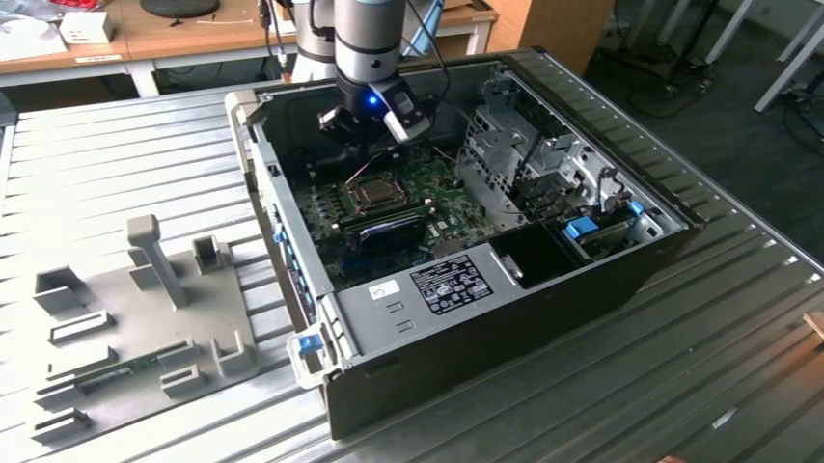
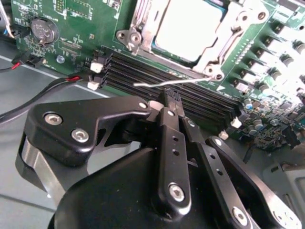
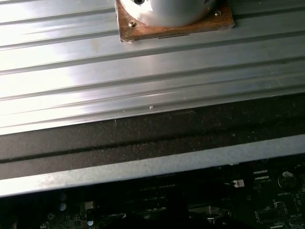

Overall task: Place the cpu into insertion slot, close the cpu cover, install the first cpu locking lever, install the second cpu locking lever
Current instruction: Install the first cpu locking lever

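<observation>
the computer case (image 1: 515, 318) lies open on top, so the way down to the motherboard (image 1: 438, 207) is free. the drive cage (image 1: 508, 145) closes its edge on the exterior view's right. just beside the gripper (image 2: 167, 99), fingers pressed together, a thin locking lever (image 2: 167, 82) sticks out over the black memory slots (image 2: 138, 71). cables (image 2: 33, 102) lie past the board's edge.

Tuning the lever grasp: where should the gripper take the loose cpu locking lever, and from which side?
On the locking lever, likely the free end out over the memory slots: thin rod, seemingly pivoted at the socket corner. Come from the memory-slot side, closing across the rod.
</observation>
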Available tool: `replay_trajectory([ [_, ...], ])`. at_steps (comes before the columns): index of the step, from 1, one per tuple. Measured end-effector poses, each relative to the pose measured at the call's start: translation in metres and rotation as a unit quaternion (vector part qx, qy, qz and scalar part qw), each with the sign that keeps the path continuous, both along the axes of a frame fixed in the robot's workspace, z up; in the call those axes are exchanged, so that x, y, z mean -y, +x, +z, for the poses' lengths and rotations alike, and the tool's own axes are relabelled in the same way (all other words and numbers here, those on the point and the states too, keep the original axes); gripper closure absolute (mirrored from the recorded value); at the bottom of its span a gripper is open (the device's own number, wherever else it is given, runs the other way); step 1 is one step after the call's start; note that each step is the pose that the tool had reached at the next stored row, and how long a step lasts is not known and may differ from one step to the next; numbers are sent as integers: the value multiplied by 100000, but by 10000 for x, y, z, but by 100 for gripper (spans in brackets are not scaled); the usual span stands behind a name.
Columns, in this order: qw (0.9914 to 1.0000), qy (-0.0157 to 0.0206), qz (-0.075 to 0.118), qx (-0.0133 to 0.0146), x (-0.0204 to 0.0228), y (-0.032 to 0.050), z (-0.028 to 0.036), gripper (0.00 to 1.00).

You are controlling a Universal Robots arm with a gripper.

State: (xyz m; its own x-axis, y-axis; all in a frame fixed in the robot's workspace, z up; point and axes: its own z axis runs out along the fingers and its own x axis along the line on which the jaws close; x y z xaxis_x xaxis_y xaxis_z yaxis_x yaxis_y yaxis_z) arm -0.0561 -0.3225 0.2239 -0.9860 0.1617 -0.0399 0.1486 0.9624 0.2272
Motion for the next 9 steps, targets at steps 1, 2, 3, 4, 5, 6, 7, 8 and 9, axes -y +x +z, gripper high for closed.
replay_trajectory([
  [1,100000,-2,4,1,1,1,-5,90],
  [2,100000,-6,5,-2,3,1,-10,90],
  [3,100000,-5,3,-2,5,2,-15,90],
  [4,100000,-6,0,-3,6,2,-19,90],
  [5,100000,-5,3,-2,7,3,-24,90],
  [6,100000,-6,-1,-3,8,3,-28,90],
  [7,100000,-6,2,-3,9,4,-31,90],
  [8,100000,-11,1,-6,9,4,-32,90],
  [9,100000,-11,1,-7,9,4,-32,90],
])
